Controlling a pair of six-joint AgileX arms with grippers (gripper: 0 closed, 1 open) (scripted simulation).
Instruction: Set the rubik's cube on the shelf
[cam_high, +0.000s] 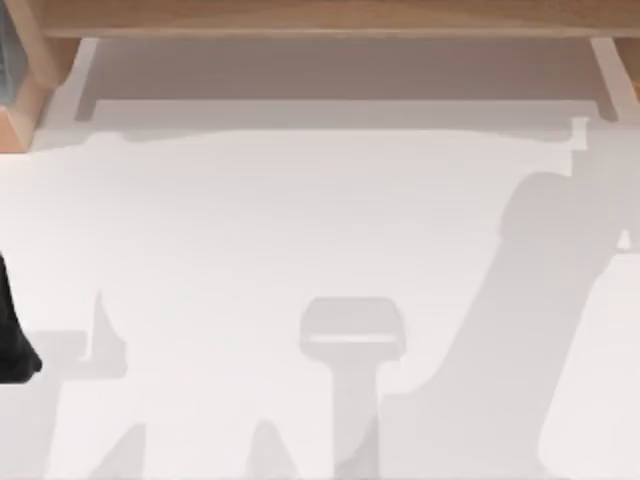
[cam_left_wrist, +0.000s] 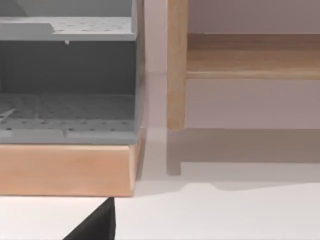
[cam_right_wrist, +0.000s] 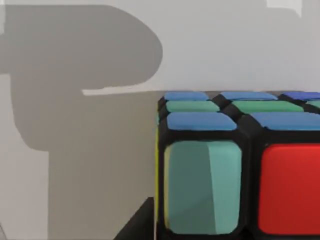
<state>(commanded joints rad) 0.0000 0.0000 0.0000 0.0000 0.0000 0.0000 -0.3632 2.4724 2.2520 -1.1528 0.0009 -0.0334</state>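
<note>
Rubik's cube (cam_right_wrist: 240, 165) close before the right wrist camera, red and pale green face forward, shelf (cam_high: 320, 18) lengthwise along the tabletop's (cam_high: 300, 230) far edge, hand state cannot be told.

Overhead camera faces down at table (cam_high: 300, 220); wrist cameras sit close, low.

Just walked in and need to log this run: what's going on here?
An AgileX pair is meant to set the rubik's cube on the shelf. The right wrist view has the cube very close up, above the white table, so the right arm seems to be carrying it, though the grip itself is hidden. The shelf runs along the table's far edge. The left arm sits at the left edge, beside a grey rack.
</note>
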